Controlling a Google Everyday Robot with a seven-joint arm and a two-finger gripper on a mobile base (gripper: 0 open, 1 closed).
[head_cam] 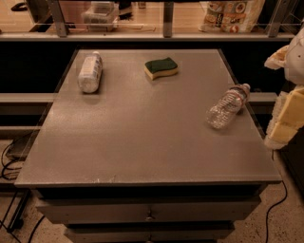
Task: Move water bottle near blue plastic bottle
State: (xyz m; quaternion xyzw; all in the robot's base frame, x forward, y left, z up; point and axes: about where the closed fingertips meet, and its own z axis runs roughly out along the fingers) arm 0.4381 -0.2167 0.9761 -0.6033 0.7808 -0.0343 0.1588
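Note:
The water bottle [228, 106] is clear and crinkled, with a white cap and a dark-reddish band. It lies on its side near the right edge of the grey table [142, 142], cap pointing to the back right. The blue plastic bottle [90, 72] is opaque and whitish. It lies on its side at the back left of the table, cap pointing away. My gripper [286, 121] hangs at the right edge of the view, beyond the table's right edge and a little right of the water bottle, not touching it.
A green and yellow sponge [161, 68] lies at the back middle of the table. A rail with a shelf of packages [228, 14] runs behind the table. Drawers [149, 213] sit under the tabletop, and cables [9, 161] lie on the floor at left.

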